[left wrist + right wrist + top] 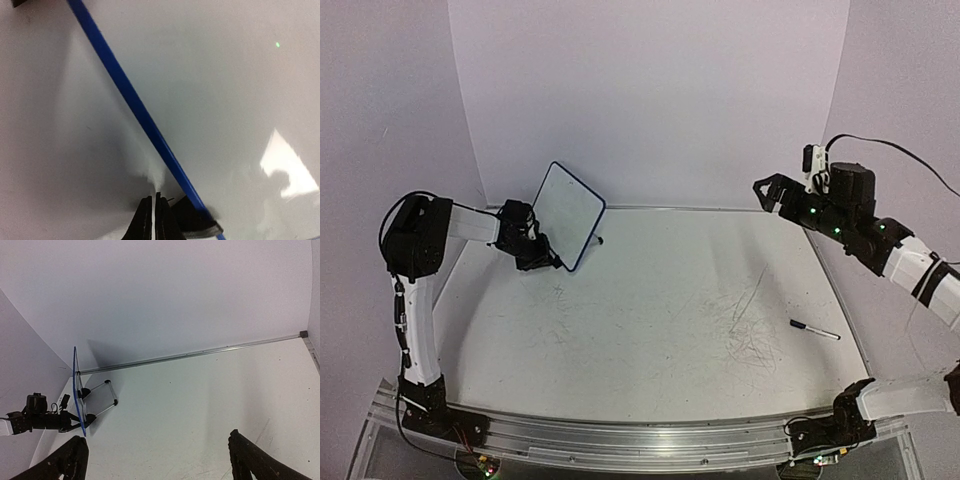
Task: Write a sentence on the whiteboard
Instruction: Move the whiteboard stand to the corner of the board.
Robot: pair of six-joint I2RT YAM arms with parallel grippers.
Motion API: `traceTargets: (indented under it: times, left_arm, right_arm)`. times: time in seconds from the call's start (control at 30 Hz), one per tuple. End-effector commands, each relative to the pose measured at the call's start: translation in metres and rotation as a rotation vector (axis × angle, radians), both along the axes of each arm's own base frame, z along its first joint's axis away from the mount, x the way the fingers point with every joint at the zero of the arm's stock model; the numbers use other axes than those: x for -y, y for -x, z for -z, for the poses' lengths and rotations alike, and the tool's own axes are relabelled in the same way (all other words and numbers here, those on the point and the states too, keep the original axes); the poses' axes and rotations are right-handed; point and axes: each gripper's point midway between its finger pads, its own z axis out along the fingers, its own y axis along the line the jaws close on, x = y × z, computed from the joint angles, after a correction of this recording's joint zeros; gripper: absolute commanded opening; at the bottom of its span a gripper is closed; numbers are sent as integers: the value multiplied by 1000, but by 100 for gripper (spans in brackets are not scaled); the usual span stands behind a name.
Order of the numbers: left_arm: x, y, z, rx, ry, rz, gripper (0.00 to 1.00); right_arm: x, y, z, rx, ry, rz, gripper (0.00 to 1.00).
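The whiteboard (569,214), white with a dark blue rim, stands tilted at the back left of the table. The sentence is out of view; the board's face looks plain white from above. My left gripper (537,252) sits at the board's lower left edge. In the left wrist view it (152,199) is shut, nothing showing between its fingers, just left of the blue rim (135,106) and a black foot (200,222). My right gripper (769,191) hangs high at the back right, open and empty (160,460). It sees the whiteboard (77,385) edge-on.
A black marker pen (815,329) lies on the table at the right, near grey scribble marks (752,330). Behind the board its wire stand (102,397) rests on the table. A metal rail (200,352) runs along the back wall.
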Motion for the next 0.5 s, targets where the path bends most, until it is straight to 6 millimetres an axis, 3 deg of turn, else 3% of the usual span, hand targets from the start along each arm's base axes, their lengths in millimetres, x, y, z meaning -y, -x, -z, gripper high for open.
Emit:
traceTargets:
  times: [0.0,0.2,0.33,0.4,0.47]
  left_arm:
    - [51,40,2,-51,83,59,6]
    - [118,55,-5,-29,169,101,10]
    - [160,46,-12,18,203,148,11]
    - [162,45,-14,32,193,144,12]
    - [150,52,-15,55,146,128,20]
  right_arm:
    - [-17,-10,-1,15,-60,-55,98]
    - [-35,-24,29,-66,-50,-91,98]
    - [-60,-34,67,-154,-19,-111,98]
    - [-75,-37,80,-186,-10,-139,98]
    - [-90,-37,88,-204,-1,-172,98]
